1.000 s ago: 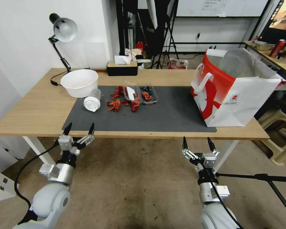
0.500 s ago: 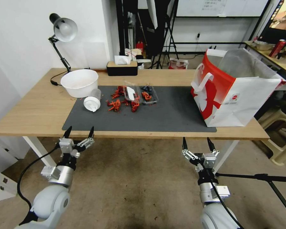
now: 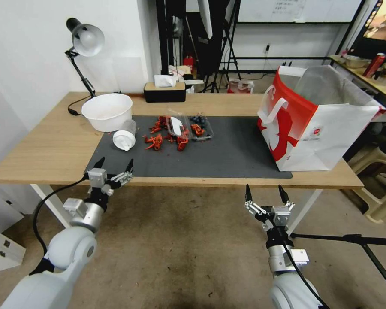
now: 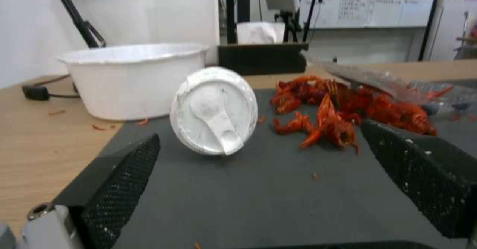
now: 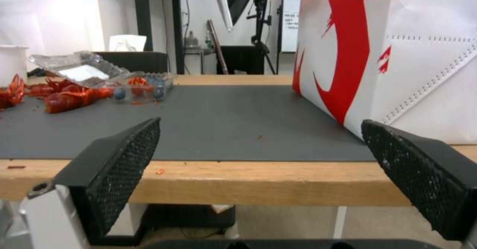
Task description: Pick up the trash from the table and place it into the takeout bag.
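Observation:
On the table [image 3: 43,150], trash lies on the left part of the dark mat [image 3: 227,150]. There is a white bowl [image 3: 107,111] [image 4: 132,79], a tipped cup with a white lid [image 3: 125,135] [image 4: 214,111], red crayfish shells [image 3: 158,139] [image 4: 343,111] and a clear plastic box [image 3: 188,126] [image 5: 99,70]. The takeout bag [image 3: 317,124] [image 5: 397,55] stands open at the mat's right end. My left gripper [image 3: 115,165] [image 4: 258,137] is open at the table's front edge, facing the cup. My right gripper [image 3: 263,191] [image 5: 261,124] hangs open just below the front edge, left of the bag.
A desk lamp [image 3: 85,40] and a tissue box [image 3: 164,90] stand at the table's back. A black tripod leg [image 3: 356,240] and a beige stool [image 3: 381,193] are on the floor at the right. The mat between the box and the bag is bare.
My left gripper has moved forward to the table's front edge near the mat's corner. The right gripper has stayed put.

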{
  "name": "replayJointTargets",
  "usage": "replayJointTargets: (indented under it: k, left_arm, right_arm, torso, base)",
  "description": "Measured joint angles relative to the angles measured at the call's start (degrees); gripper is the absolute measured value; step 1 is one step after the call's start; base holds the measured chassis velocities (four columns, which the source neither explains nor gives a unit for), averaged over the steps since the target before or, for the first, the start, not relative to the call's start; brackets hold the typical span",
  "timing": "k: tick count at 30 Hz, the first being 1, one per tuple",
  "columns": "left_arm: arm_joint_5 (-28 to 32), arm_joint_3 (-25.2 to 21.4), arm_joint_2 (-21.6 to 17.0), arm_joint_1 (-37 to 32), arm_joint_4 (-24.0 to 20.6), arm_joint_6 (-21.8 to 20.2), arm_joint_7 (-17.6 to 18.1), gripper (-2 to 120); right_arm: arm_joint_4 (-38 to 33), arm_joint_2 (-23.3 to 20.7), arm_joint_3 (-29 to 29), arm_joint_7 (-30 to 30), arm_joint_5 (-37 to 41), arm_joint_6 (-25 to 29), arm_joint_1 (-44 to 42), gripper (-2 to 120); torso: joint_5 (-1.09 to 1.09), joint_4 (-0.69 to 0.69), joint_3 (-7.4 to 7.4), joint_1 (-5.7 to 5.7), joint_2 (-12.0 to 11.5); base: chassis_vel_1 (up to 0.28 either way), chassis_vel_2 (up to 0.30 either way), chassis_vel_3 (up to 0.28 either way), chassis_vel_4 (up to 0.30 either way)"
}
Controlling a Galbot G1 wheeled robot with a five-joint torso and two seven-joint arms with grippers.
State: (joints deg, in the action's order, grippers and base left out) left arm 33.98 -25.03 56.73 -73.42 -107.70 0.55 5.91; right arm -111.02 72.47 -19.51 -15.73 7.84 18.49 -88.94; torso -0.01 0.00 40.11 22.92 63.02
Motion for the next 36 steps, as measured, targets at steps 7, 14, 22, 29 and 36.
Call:
replayJointTargets:
  k: [7,14,22,29,36]
  left_arm:
    - [3.6,3.5,-2.4,7.0,3.3,-5.5,3.2,100]
    - [7.7,5.8,-3.7,13.7,6.1,-9.6,6.3,100]
    - [13.5,7.9,-4.9,18.9,8.4,-12.7,8.3,100]
    - [16.2,9.4,-4.8,21.8,9.9,-14.3,9.2,100]
    - [17.4,11.2,-4.3,24.6,12.8,-15.1,9.5,100]
  right_arm:
    - [0.1,0.2,-0.4,0.0,-0.1,0.0,-0.1,100]
    - [0.2,0.6,-0.7,-0.1,-0.2,0.0,-0.2,100]
    - [0.7,1.2,-0.5,-0.1,-0.6,-0.1,0.1,100]
    - [0.9,1.5,-0.3,-0.1,-0.9,-0.1,0.3,100]
    - [0.9,1.4,-0.3,-0.1,-1.0,-0.2,0.3,100]
  torso:
    - [0.0,0.01,0.0,0.0,0.0]
    - [0.01,0.0,0.0,0.01,0.0]
    - [0.01,0.0,0.0,0.0,0.0]
    - [0.0,0.0,0.0,0.0,0.0]
    - [0.0,0.0,-0.01,0.0,0.0]
  base:
    - [0.0,0.0,0.0,0.0]
    - [0.0,0.0,0.0,0.0]
    - [0.0,0.0,0.0,0.0]
    - [0.0,0.0,0.0,0.0]
    - [0.0,0.0,0.0,0.0]
